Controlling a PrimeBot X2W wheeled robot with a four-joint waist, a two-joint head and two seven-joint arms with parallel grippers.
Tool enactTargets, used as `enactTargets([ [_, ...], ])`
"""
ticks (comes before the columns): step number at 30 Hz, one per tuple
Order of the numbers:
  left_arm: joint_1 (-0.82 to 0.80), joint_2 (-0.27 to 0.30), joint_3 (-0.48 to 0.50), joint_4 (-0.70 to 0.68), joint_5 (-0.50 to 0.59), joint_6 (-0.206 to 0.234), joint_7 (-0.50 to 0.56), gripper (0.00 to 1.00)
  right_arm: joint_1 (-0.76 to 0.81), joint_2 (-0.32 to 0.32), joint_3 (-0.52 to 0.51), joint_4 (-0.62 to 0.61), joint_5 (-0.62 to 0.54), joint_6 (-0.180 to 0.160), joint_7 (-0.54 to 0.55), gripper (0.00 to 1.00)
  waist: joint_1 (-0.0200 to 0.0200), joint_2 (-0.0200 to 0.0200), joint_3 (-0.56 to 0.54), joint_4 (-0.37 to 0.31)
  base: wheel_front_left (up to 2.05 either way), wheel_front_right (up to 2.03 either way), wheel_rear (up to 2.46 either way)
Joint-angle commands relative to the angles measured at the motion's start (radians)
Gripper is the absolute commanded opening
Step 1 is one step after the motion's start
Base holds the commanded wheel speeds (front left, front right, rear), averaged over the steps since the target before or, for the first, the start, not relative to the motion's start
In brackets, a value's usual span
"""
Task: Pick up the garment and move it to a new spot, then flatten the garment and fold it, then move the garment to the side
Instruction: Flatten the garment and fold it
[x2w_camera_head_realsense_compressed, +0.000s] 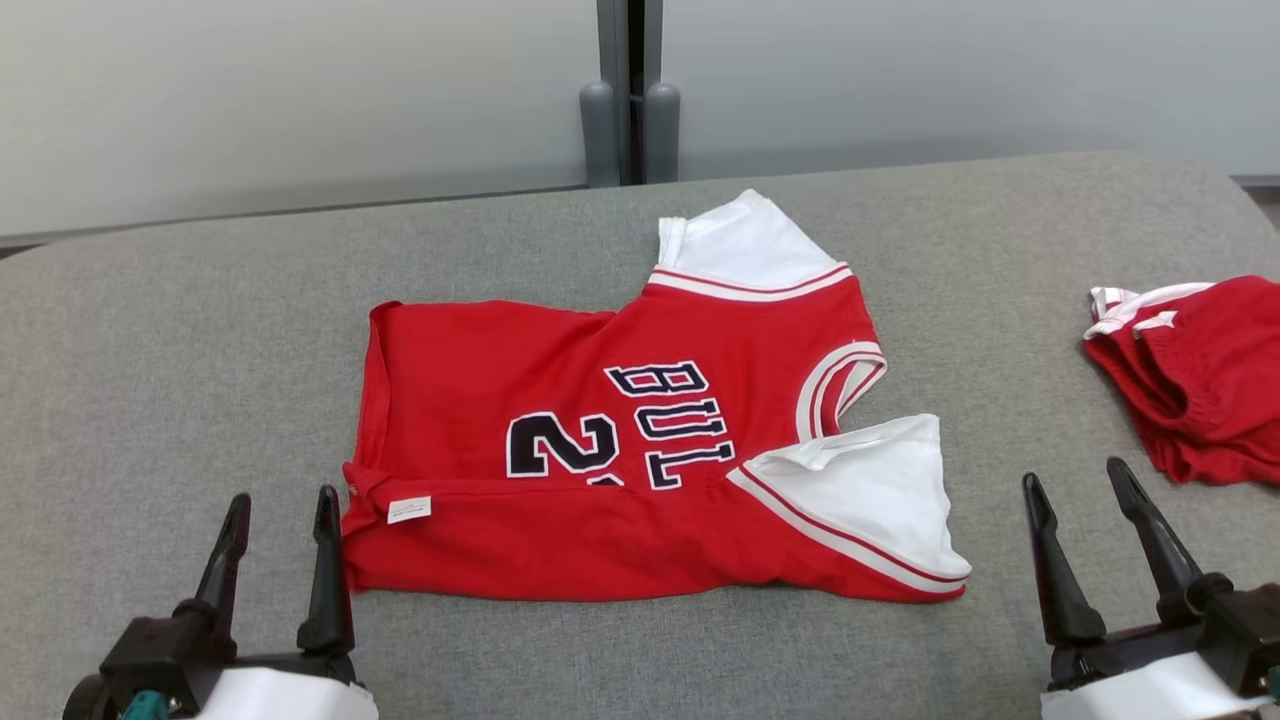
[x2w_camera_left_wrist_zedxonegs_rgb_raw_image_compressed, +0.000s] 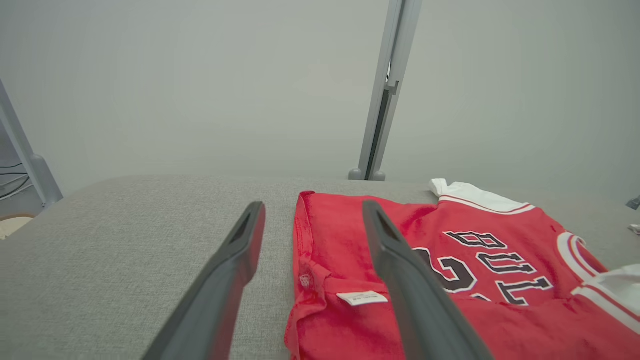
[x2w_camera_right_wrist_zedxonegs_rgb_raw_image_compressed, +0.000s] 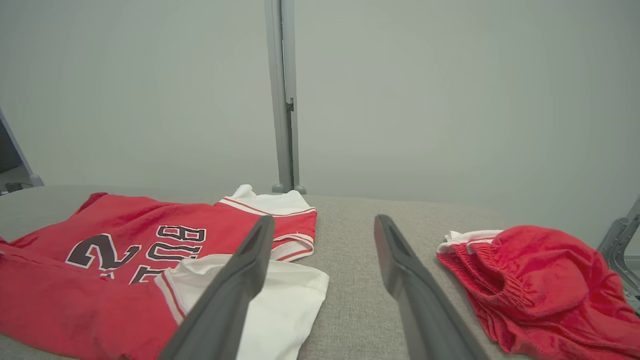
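handling: the garment looks light, soft and limp; it should sag when lifted and slide over itself, nothing fragile.
hold points: pinch the near edge at both ends, the left corner by the care label and the right corner at the near white sleeve.
look: red jersey, dark lettering and number, white sleeves; a near strip seems folded over.
place: centre of the grey padded surface, between the claws; red shorts lie well apart at right.
left gripper: fingers apart, holding nothing, just beside the left hem.
right gripper: fingers apart, holding nothing, near the sleeve.
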Motion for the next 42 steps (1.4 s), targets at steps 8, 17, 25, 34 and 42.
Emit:
enactTargets([
  [8,0.033,0.011,0.0,-0.004,0.023,0.0,-0.006,1.0,0.032,0.016,-0.003,-0.028,0.0,-0.002,0.023,1.0,0.0,0.0,-0.018,-0.005,0.0,0.0,0.0],
  [17,0.028,0.017,-0.018,0.021,0.019,-0.009,0.014,1.0,0.035,0.014,0.001,-0.004,0.014,-0.002,0.035,1.0,0.0,0.0,-0.032,-0.005,0.0,0.0,0.0],
  [25,-0.013,0.009,-0.056,0.127,-0.017,-0.058,0.076,1.0,0.016,0.012,0.034,0.093,0.033,-0.002,0.045,1.0,0.0,0.0,-0.012,0.0,0.0,0.0,0.0],
  [34,-0.127,-0.038,-0.064,0.385,-0.103,-0.164,0.088,1.0,-0.089,0.024,0.115,0.359,0.074,-0.002,0.0,1.0,0.0,0.0,0.044,0.009,0.0,0.0,0.0],
  [42,-0.207,-0.047,-0.077,0.514,-0.127,-0.233,0.087,1.0,-0.173,0.04,0.166,0.528,0.108,-0.002,-0.035,0.89,0.0,0.0,0.072,0.019,0.0,0.0,0.0],
])
